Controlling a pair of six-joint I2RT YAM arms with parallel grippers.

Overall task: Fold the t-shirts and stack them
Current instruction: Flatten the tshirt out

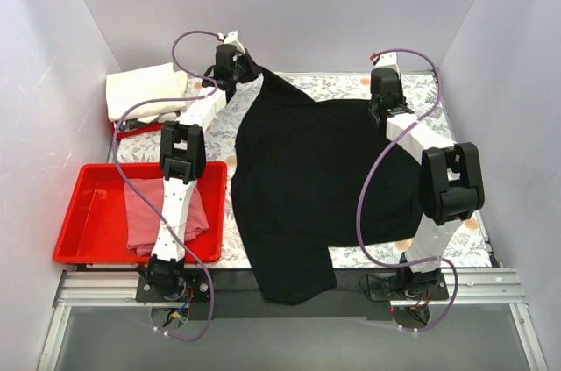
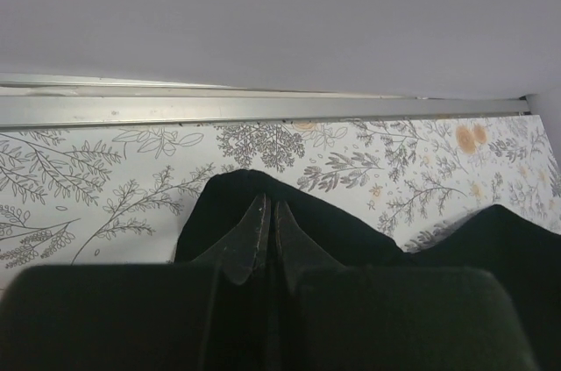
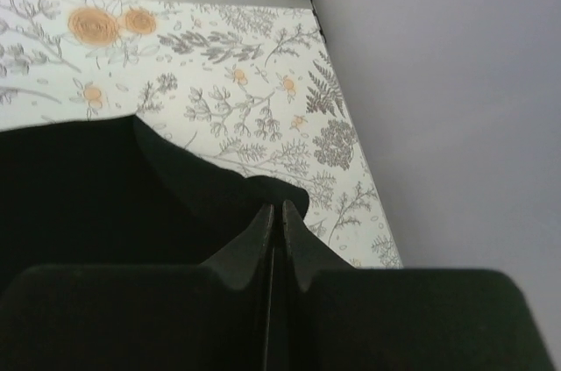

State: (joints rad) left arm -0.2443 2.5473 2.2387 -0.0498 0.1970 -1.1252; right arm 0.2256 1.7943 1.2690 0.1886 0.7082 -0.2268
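L/R grippers (image 2: 270, 206) (image 3: 276, 209) tight on black tee (image 1: 316, 178)

free: floral cloth (image 1: 337, 84) along back wall (image 1: 307, 11) | blocked: red tray (image 1: 88, 204) left, black t-shirt (image 1: 324, 178) centre

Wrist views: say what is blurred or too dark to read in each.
Left wrist: the left gripper is soft and near-black, merging with the black shirt; the floral cover is sharp. Right wrist: the right gripper likewise; wall evenly lit, no glare.
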